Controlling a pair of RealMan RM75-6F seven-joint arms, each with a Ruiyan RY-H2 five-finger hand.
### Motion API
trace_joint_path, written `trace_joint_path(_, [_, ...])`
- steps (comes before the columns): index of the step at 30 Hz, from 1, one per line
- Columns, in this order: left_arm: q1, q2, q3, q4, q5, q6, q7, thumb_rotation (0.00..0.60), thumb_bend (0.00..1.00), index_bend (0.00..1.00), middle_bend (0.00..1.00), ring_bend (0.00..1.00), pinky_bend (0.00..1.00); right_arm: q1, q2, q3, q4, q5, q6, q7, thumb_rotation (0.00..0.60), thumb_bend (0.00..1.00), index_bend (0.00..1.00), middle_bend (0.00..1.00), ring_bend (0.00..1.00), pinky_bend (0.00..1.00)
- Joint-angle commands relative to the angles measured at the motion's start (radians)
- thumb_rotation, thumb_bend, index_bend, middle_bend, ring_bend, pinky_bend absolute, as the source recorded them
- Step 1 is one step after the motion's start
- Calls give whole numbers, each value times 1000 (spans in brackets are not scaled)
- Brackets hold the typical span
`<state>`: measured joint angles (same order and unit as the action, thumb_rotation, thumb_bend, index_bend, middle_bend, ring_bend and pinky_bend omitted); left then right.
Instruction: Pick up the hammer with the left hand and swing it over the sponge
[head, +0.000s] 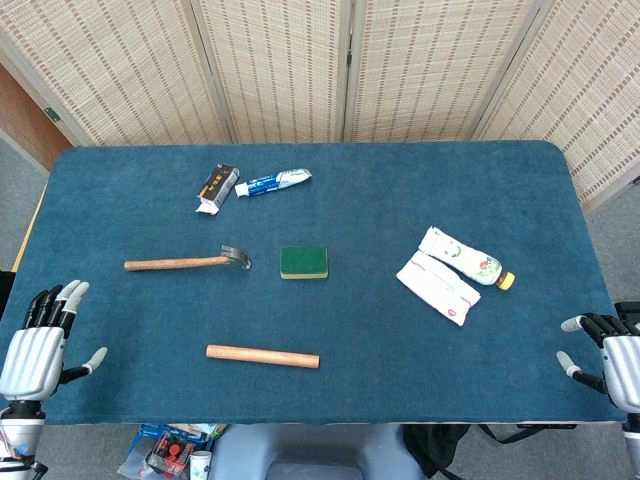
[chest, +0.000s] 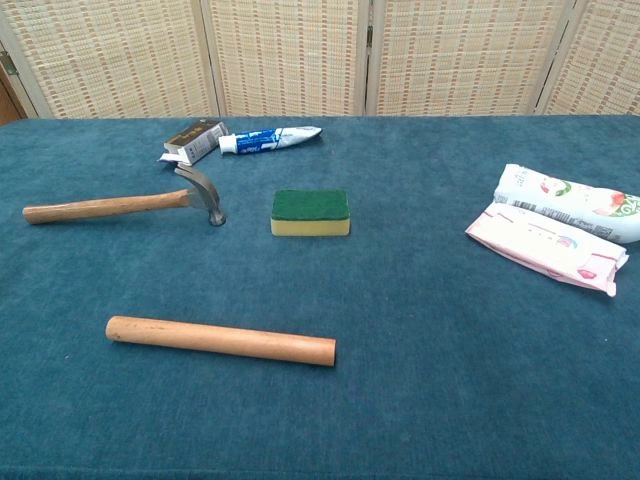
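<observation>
The hammer (head: 186, 262) (chest: 125, 204) lies flat on the blue table, wooden handle pointing left and metal head toward the sponge. A green-topped yellow sponge (head: 303, 262) (chest: 311, 212) sits just right of the hammer head, not touching it. My left hand (head: 40, 340) hovers over the table's front-left edge, fingers spread, holding nothing, well below and left of the handle's end. At the front-right edge my right hand (head: 608, 358) is open and empty. The chest view shows neither hand.
A wooden rod (head: 262, 356) (chest: 220, 340) lies in front of the hammer. A small dark box (head: 217, 187) (chest: 193, 139) and a toothpaste tube (head: 273, 183) (chest: 270, 139) lie at the back. A white packet (head: 438, 288) (chest: 548, 247) and a bottle (head: 462, 257) lie right.
</observation>
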<state>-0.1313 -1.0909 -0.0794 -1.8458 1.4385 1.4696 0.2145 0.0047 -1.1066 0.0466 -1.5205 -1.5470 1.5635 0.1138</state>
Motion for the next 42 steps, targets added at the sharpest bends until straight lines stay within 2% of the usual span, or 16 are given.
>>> trace_joint_path(1, [1, 1, 0, 0, 0, 1, 1, 600, 210, 53, 0, 10, 0, 0, 0, 0, 0, 0, 0, 0, 600, 219, 422, 402, 339, 375])
trace_joint_path(10, [-1, -2, 0, 4, -6, 0, 1, 600, 210, 53, 0, 10, 0, -1, 1, 1, 0, -2, 5, 2, 600, 219, 422, 402, 339, 375])
trace_joint_path(17, [-43, 1, -34, 29, -26, -45, -24, 600, 210, 53, 0, 10, 0, -2, 5, 2, -2, -5, 9, -1, 600, 219, 422, 402, 339, 375])
trace_joint_path(24, [-149, 20, -100, 56, -79, -168, -36, 600, 209, 55, 16, 12, 0, -2, 9, 3, -6, -9, 12, -3, 600, 219, 422, 402, 339, 375])
trace_joint_path(32, [-303, -13, -173, 120, -171, -340, -22, 600, 210, 190, 181, 69, 0, 0, 8, 2, -11, -12, 9, -8, 600, 219, 422, 402, 339, 375])
trace_joint_path(35, [-363, -19, -191, 135, -224, -423, -15, 600, 209, 220, 225, 97, 0, 0, 9, 2, -13, -10, 10, -11, 600, 219, 422, 402, 339, 375])
trace_joint_path(42, [-483, -80, -211, 225, -356, -548, 49, 600, 209, 217, 226, 98, 0, 1, 11, 2, -15, -6, 4, -11, 600, 219, 421, 402, 339, 375])
